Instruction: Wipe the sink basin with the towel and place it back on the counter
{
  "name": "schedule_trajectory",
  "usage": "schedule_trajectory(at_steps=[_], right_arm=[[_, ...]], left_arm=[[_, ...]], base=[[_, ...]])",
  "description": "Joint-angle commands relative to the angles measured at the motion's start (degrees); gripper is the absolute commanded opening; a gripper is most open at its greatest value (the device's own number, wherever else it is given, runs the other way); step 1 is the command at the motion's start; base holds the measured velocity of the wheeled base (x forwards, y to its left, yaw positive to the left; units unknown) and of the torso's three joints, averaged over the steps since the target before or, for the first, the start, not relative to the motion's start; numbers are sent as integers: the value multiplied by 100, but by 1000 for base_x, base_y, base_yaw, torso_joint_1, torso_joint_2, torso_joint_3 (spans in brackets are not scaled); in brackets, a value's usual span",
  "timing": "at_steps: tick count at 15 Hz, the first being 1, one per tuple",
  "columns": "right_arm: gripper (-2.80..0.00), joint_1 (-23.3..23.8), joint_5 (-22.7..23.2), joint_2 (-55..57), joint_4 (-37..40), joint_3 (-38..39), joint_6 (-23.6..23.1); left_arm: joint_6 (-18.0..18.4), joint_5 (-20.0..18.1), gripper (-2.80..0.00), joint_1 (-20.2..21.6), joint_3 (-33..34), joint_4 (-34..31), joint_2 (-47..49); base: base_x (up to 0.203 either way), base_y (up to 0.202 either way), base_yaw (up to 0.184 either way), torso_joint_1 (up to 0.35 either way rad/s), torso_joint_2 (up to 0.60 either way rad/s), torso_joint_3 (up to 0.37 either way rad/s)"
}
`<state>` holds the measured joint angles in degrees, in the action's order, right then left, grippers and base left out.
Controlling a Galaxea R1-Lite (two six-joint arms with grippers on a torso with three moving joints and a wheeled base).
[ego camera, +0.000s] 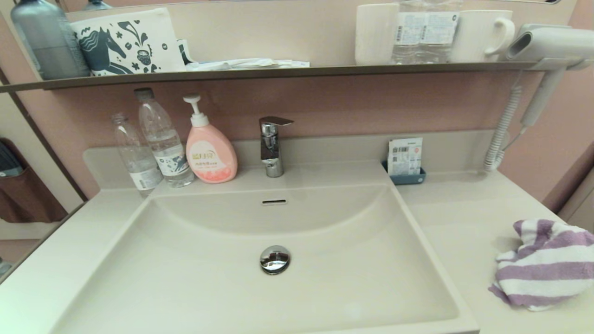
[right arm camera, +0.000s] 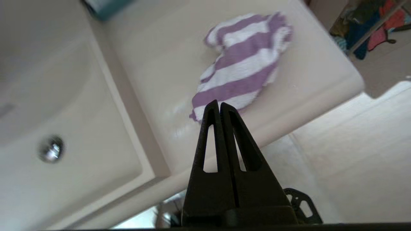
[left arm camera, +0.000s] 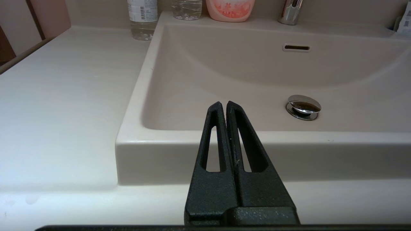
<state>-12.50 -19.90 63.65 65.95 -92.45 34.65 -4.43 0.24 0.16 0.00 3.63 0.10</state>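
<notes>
The right gripper (right arm camera: 219,106) hung clenched and empty, its two dark fingers pressed flat together, above and in front of the bench's (right arm camera: 154,61) front edge. Just beyond its tips the towel (right arm camera: 242,62) lay crumpled on the bench, purple and white stripes bunched in a loose heap, apart from the gripper. The sink basin (right arm camera: 80,166) lay off to one side of that gripper, across the raised rim from the towel, with the chrome drain plug (right arm camera: 50,149) near its middle.

The left gripper (left arm camera: 223,105) was likewise clenched on nothing, held low and level in front of the basin's front wall, pointing across the rim into the bowl. Beyond and a little to the side of its tips sat the drain plug, and further on the overflow slot (left arm camera: 296,47) in the back slope. Neither arm showed in the head view.

From the head view the basin held only its plug, and the towel sat well to the right of it near the bench's front right corner. Along the back edge stood two clear bottles (ego camera: 153,144), a pink pump bottle (ego camera: 209,150) and the chrome tap (ego camera: 273,144). A small blue tray (ego camera: 407,177) held a paper packet (ego camera: 404,155). The wall shelf (ego camera: 278,72) carried a white mug (ego camera: 482,35) and a cup.
</notes>
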Motion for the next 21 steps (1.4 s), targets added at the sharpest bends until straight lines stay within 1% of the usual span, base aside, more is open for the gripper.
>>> schedule_trajectory(at_steps=[1, 3, 4, 5, 6, 8, 10, 14, 15, 17, 18, 20, 21], right_arm=[[-280, 441, 77, -1185, 10, 187, 67], [-280, 796, 324, -2273, -167, 765, 72], [-280, 935, 423, -2807, -362, 1207, 24], [-280, 1032, 499, -3251, -625, 1811, -71], [-280, 1089, 555, -3569, -948, 2445, -202], [-280, 1153, 629, -4175, -1733, 3448, -537], [-280, 1209, 720, -4870, -2274, 3904, -869], [-280, 1238, 978, -5549, -3533, 5256, -1248], [-280, 1243, 1108, -5754, -3849, 5702, -1470], [-280, 1248, 1231, -6091, -4171, 6438, -1989], [-280, 1249, 1268, -6268, -4244, 6742, -2169], [-280, 1250, 1292, -6346, -4496, 7337, -2342], [-280, 1250, 1290, -6354, -4956, 7772, -2369]], left_arm=[[-6, 9, -280, 2, 0, 6, 8], [-6, 4, -280, 2, 0, 6, 8], [-6, 10, -280, 2, 0, 6, 8], [-6, 2, -280, 2, 0, 6, 8], [-6, 2, -280, 2, 0, 6, 8], [-6, 2, -280, 2, 0, 6, 8], [-6, 3, -280, 2, 0, 6, 8], [-6, 2, -280, 2, 0, 6, 8], [-6, 6, -280, 2, 0, 6, 8], [-6, 9, -280, 2, 0, 6, 8], [-6, 2, -280, 2, 0, 6, 8], [-6, 2, -280, 2, 0, 6, 8], [-6, 2, -280, 2, 0, 6, 8]], base=[[0, 0, 0, 0, 0, 0], [0, 0, 0, 0, 0, 0], [0, 0, 0, 0, 0, 0], [0, 0, 0, 0, 0, 0], [0, 0, 0, 0, 0, 0], [0, 0, 0, 0, 0, 0], [0, 0, 0, 0, 0, 0], [0, 0, 0, 0, 0, 0], [0, 0, 0, 0, 0, 0], [0, 0, 0, 0, 0, 0], [0, 0, 0, 0, 0, 0], [0, 0, 0, 0, 0, 0], [0, 0, 0, 0, 0, 0]])
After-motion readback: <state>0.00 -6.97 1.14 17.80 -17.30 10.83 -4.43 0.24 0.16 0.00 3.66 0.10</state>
